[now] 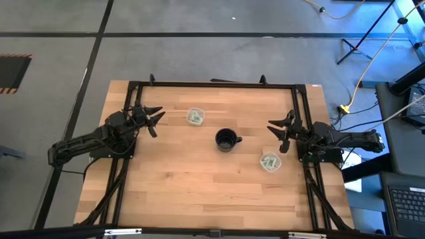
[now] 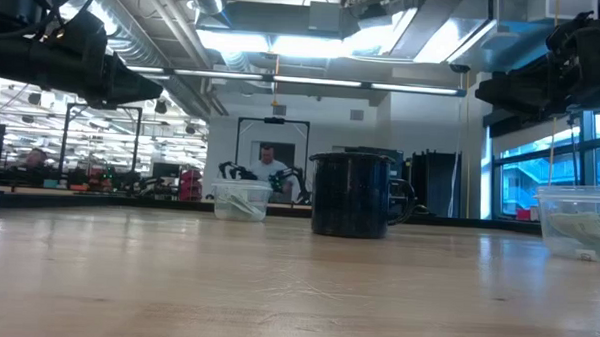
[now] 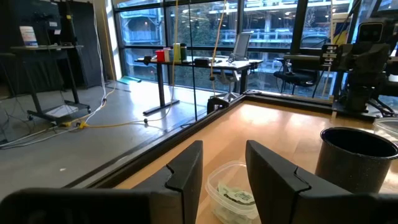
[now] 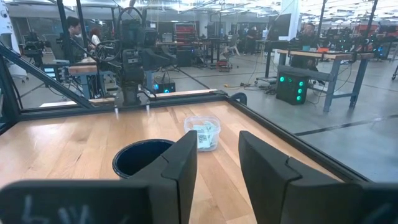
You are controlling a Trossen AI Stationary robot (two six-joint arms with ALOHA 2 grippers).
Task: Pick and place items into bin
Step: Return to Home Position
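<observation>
- The left gripper (image 1: 157,121) hangs over the left side of the table (image 1: 199,192) and points inward. Its wrist view shows both fingers (image 3: 183,171) parted with nothing between them, so it is released and empty.
- The left bin (image 1: 188,117) stands just ahead of that gripper, well apart from its fingertips. In the high view it lies up and to the left of the mug. Green packets (image 1: 195,118) lie inside it, but they are too small to count.
- The mug (image 1: 227,139) stands upright near the middle of the table, between the two bins and touching neither. Its inside is too dark to read.
- The right bin (image 1: 261,159) sits down and to the right of the mug, close to the right arm. It also holds a pile of green packets.
- The right gripper (image 1: 277,133) hovers over the right side of the table, facing inward. Its fingers (image 4: 177,165) are spread with nothing between them, so it too is released and empty.
- No view shows a packet loose on the wood. Every packet in sight is in one of the two bins.
- I judge the picking and placing to be not yet begun. Both arms sit at their own sides, clear of the bins and the mug, and neither is carrying anything. What remains is the picking and placing itself.
</observation>
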